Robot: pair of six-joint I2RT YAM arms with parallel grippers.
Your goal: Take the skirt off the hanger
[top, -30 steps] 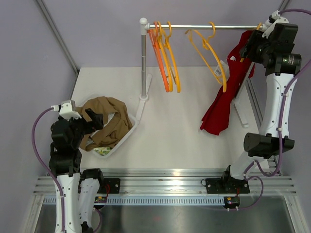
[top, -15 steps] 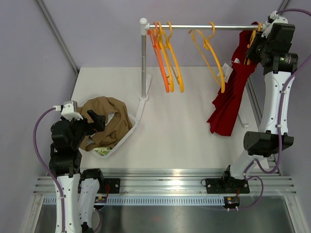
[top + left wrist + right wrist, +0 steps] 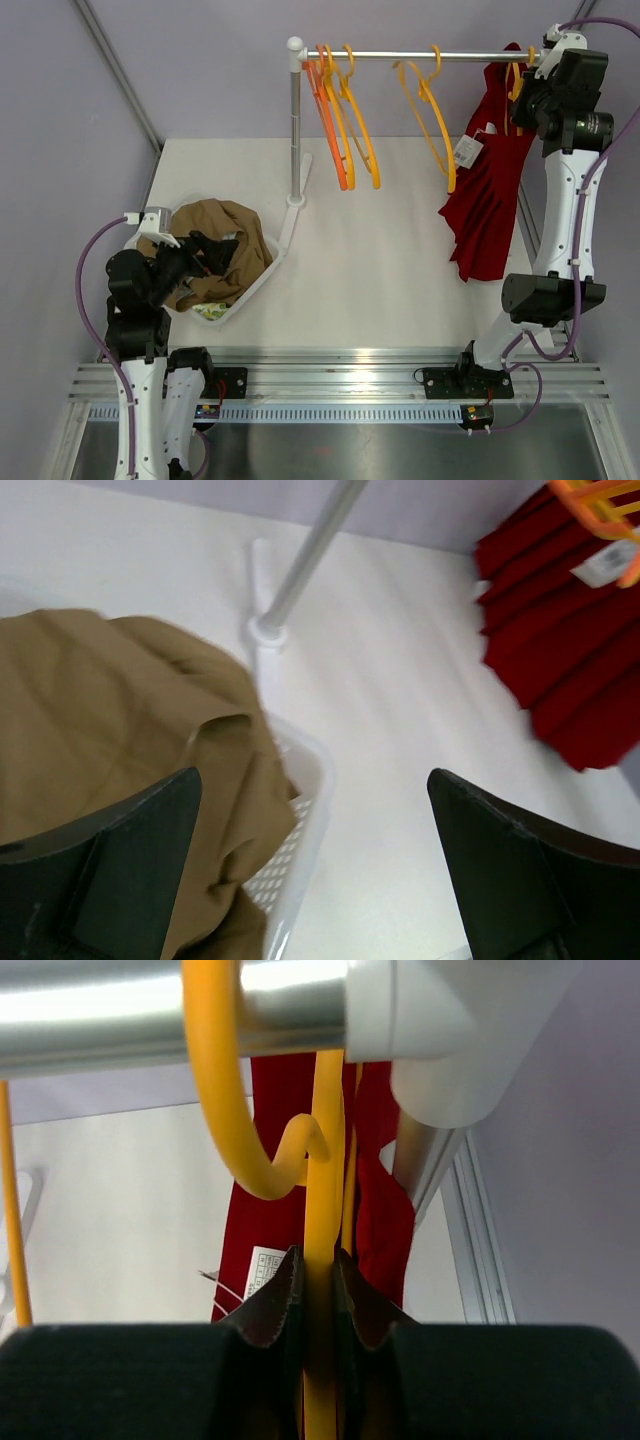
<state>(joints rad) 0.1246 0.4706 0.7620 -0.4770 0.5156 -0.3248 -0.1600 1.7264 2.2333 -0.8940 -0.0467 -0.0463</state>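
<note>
The red skirt [image 3: 488, 200] hangs from a yellow hanger [image 3: 519, 78] at the right end of the rail [image 3: 420, 56]. My right gripper [image 3: 527, 88] is up at the rail, shut on that hanger. The right wrist view shows the hanger's yellow stem [image 3: 322, 1160] pinched between both pads, just under its hook, with the skirt [image 3: 262, 1210] and a white tag behind. My left gripper [image 3: 215, 250] is low at the left, open, over the basket rim, holding nothing. Its wrist view shows the skirt [image 3: 560, 650] far off at the upper right.
A white basket [image 3: 262, 268] holds a brown garment [image 3: 215, 235], seen close in the left wrist view as brown cloth [image 3: 100, 710] over the rim [image 3: 318, 755]. Bare orange hangers [image 3: 335, 130] and several yellow ones [image 3: 430, 110] hang on the rail. The rack post [image 3: 294, 130] stands mid-table.
The right jaws have closed on the hanger stem. The skirt has swung right and now hangs straighter. The left gripper has turned slightly rightward over the basket.
</note>
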